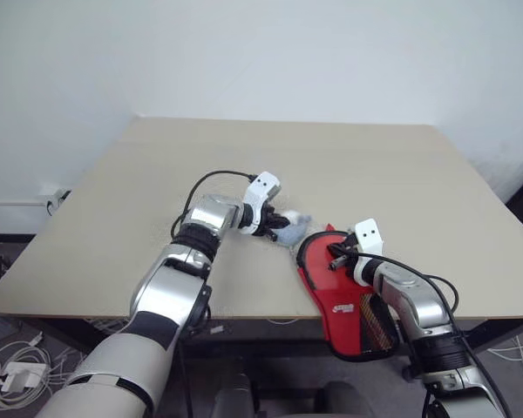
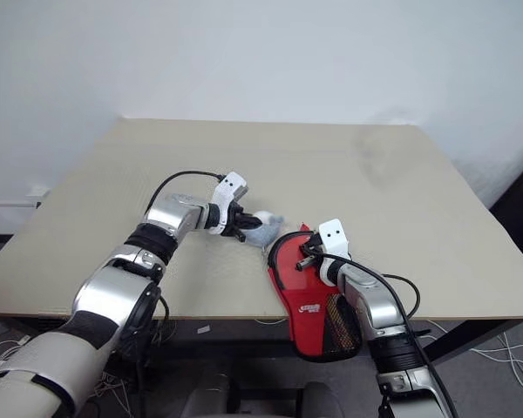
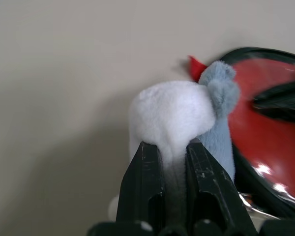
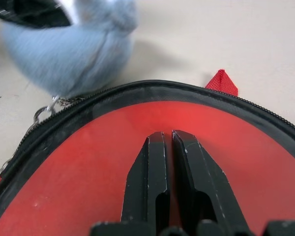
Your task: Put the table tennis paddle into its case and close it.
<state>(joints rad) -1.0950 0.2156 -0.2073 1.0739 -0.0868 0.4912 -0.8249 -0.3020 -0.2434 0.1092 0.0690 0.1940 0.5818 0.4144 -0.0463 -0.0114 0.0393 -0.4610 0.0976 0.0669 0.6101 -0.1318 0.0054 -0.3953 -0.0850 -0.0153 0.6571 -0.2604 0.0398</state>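
Observation:
The case [image 1: 329, 287] lies red side up at the table's front edge, with black zip edging and a mesh panel [image 1: 376, 320] at its narrow end, which overhangs the edge. The table tennis paddle is hidden. My right gripper [image 4: 167, 135] is shut, its fingertips resting on the case's red face [image 4: 98, 147]. Just left of the case's round end sits a pale grey-blue fluffy wad [image 3: 172, 110], joined to the zip edging by a small metal chain [image 4: 46, 110]. My left gripper [image 3: 169, 147] is shut on the wad's white fluff, seen too from above [image 1: 277, 225].
The beige table [image 1: 375, 165] stretches bare behind and to both sides of the case. A small red fabric tab [image 4: 221, 81] sticks out from the case's round end. Cables and a white adapter [image 1: 17, 370] lie on the floor at the left.

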